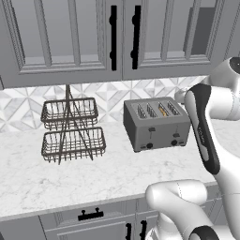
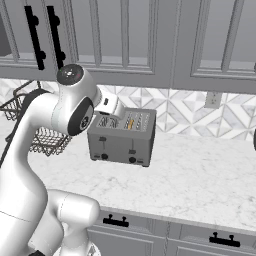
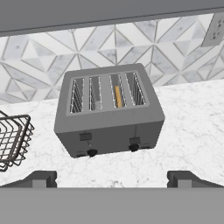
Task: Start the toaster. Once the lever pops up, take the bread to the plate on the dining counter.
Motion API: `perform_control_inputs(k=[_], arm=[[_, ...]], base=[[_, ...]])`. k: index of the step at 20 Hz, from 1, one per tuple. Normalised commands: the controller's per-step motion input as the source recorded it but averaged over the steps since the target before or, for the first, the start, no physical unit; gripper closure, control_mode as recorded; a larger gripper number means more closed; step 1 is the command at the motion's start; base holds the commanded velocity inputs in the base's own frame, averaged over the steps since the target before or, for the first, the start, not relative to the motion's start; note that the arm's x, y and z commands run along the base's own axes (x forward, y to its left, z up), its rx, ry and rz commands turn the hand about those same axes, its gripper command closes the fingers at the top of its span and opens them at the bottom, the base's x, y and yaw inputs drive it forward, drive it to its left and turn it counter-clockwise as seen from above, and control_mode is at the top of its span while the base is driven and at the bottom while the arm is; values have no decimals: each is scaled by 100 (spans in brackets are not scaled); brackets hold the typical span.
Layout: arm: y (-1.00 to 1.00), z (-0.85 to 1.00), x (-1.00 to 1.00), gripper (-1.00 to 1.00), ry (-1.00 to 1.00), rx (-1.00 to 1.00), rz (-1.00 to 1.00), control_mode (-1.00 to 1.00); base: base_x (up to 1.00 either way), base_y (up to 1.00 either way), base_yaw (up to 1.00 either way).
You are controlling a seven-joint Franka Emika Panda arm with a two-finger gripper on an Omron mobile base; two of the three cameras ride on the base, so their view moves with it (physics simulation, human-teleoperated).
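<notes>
marble worktop (image 3: 192, 127) bears toaster (image 3: 109, 111) below grey cabinets (image 1: 70, 37).

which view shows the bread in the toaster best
The hand view: it looks down into the toaster, where the bread stands clear in the third slot from the left. Both base views show it as only a small orange sliver.

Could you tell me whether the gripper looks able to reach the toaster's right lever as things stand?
Probably yes: the open gripper faces the toaster front, and nothing stands between it and the right lever.
</notes>
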Motion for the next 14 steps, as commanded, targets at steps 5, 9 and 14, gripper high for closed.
perform_control_inputs(k=[5, 9, 14], arm=[[0, 0, 0, -100, 0, 0, 0, -100], [0, 0, 0, -100, 0, 0, 0, -100], [0, 0, 0, -100, 0, 0, 0, -100]], base=[[0, 0, 0], [0, 0, 0], [0, 0, 0]])
